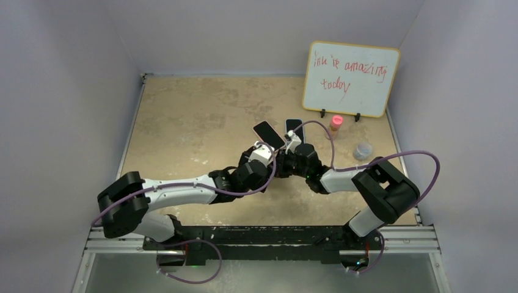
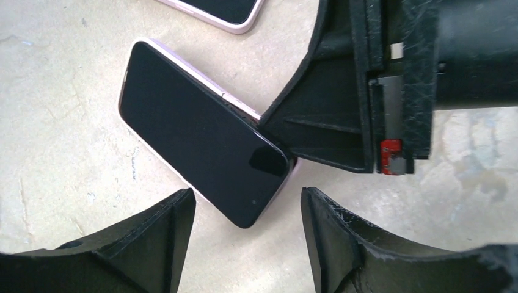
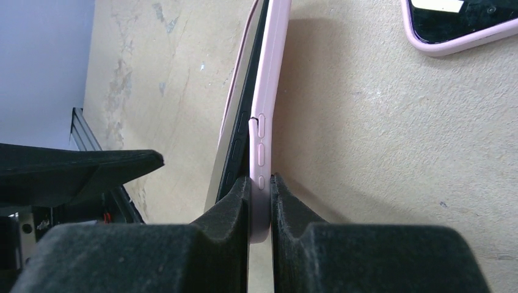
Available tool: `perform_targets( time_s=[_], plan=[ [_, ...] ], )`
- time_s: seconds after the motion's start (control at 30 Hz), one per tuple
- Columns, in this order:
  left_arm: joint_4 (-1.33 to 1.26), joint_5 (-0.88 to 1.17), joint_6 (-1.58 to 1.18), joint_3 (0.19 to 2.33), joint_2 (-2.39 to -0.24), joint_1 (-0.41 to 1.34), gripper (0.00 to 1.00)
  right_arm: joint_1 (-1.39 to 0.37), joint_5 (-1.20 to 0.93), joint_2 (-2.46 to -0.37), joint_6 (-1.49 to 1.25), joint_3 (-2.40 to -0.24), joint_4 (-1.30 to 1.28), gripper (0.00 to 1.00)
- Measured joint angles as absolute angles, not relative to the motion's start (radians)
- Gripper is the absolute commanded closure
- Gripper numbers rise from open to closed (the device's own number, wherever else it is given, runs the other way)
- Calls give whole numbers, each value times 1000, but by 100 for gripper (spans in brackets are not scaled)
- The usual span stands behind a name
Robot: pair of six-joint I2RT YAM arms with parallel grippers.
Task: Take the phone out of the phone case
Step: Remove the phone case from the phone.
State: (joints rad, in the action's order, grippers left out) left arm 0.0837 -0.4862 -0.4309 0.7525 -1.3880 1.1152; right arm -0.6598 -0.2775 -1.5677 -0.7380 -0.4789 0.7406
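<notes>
A black-screened phone (image 2: 201, 137) sits in a pink phone case (image 3: 269, 91), tilted up off the table near the middle (image 1: 269, 134). My right gripper (image 3: 261, 180) is shut on the case's side edge by its buttons. The phone's dark edge (image 3: 240, 140) stands slightly apart from the case just above the grip. In the left wrist view one of the right gripper's fingers (image 2: 317, 122) meets the phone's corner. My left gripper (image 2: 247, 201) is open just below the phone's lower corner, with nothing between its fingers.
A second pink-rimmed phone (image 1: 294, 127) lies flat just beyond, its pink rim (image 3: 458, 39) at the top right of the right wrist view. A whiteboard (image 1: 351, 78) stands at the back right, with a pink-lidded bottle (image 1: 336, 124) and a clear cup (image 1: 363, 150) near it.
</notes>
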Motion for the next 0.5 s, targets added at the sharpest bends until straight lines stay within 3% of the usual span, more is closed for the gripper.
perform_targets(
  time_s=[0.5],
  plan=[
    [92, -610, -337, 797, -1505, 1136, 39, -660, -287, -1568, -740, -496, 735, 100]
  ],
)
